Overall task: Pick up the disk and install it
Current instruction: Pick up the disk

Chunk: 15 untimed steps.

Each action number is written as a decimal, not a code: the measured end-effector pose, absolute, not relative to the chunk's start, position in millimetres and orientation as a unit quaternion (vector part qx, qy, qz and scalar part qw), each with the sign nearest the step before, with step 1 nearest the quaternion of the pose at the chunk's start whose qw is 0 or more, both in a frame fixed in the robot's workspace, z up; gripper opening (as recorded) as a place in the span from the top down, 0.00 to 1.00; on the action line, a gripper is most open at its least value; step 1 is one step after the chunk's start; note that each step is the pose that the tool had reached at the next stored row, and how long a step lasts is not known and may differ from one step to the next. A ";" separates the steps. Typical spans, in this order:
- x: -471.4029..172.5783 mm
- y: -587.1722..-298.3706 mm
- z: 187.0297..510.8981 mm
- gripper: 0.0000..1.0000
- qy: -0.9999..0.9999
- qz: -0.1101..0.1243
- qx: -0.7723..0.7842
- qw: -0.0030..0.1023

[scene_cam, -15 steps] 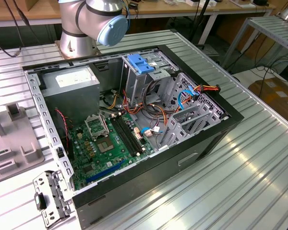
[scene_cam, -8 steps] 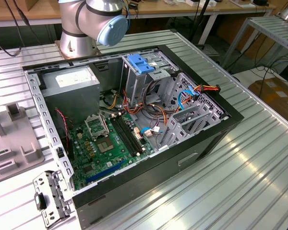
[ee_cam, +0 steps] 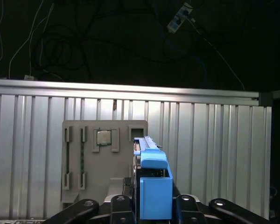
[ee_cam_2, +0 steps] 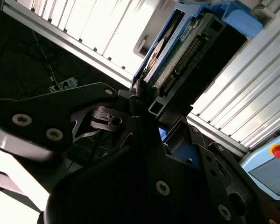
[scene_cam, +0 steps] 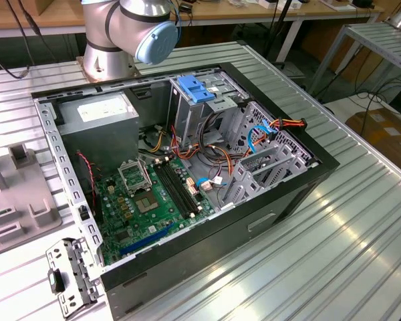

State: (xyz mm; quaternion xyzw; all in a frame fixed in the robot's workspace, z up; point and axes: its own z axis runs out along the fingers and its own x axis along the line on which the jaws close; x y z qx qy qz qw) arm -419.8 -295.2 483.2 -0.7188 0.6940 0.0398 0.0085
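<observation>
1. Gripping the disk (ee_cam_2: pixel 177 56): the gripper (ee_cam_2: pixel 147 109) has its fingers closed onto one end of it, clamped across its flat faces. Nothing else is in the hand.
2. In the second wrist view the disk sits edge-on, with its connector row and circuit-board side showing. In the first wrist view its blue rail end stands up between the fingers.
3. The disk is over the ribbed metal table (ee_cam: pixel 214 140), just beside a grey fixture plate (ee_cam: pixel 102 158). It looks lifted clear, but the underside is hidden.
4. In the exterior view the computer case (scene_cam: pixel 254 214) lies open, and its drive cage (scene_cam: pixel 220 103) carries a bare blue bracket (scene_cam: pixel 194 88). The disk is not in the case, so the install is not done.
5. Step judged to be the carry. The grip is at one end, so the long body overhangs. This calls for a firm clamp, slow motion and no swing. Rails should be square to the fingers, clear of the loose cables (scene_cam: pixel 210 157) by the cage.
</observation>
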 end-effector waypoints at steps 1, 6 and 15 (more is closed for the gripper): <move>-419.2 -295.2 483.1 0.63 0.694 0.040 -0.719 0.009; -413.9 -295.2 483.0 0.63 0.694 0.040 -0.719 0.009; -405.3 -295.2 483.1 0.63 0.694 0.040 -0.719 0.009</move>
